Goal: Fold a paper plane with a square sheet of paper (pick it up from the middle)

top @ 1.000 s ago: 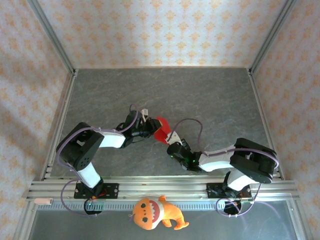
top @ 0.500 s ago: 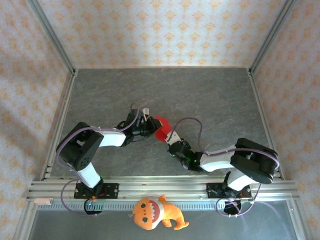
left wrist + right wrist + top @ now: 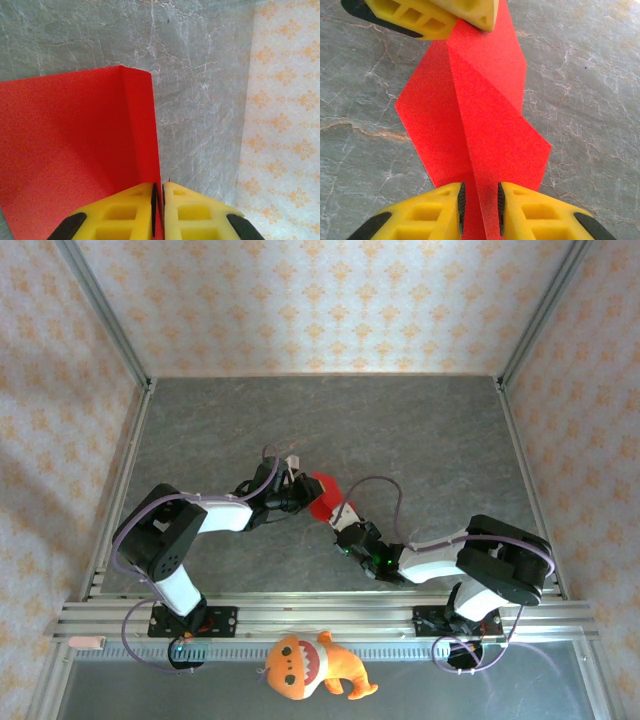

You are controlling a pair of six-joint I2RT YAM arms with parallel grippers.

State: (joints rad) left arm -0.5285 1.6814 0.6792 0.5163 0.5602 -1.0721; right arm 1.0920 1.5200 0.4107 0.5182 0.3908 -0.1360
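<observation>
Holding the square sheet of paper (image 3: 470, 115): left gripper (image 3: 158, 189) only, at one end; right gripper (image 3: 480, 192) open around the other end.
Position: over the middle of the table (image 3: 420, 430), nearer its near edge.
Long axis: creased ridge runs gripper to gripper.
Left grip: fingers (image 3: 120, 210) pressed together on a folded edge.
Right grip: fingers (image 3: 420, 215) parted, astride the ridge.

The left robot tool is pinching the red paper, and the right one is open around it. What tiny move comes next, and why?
Probably close the right tool a little to pinch the fold. The left tool pinches one end of the red paper, the right tool is open around the other, and the ridge between them looks soft, with the flaps splayed open rather than creased flat.
</observation>
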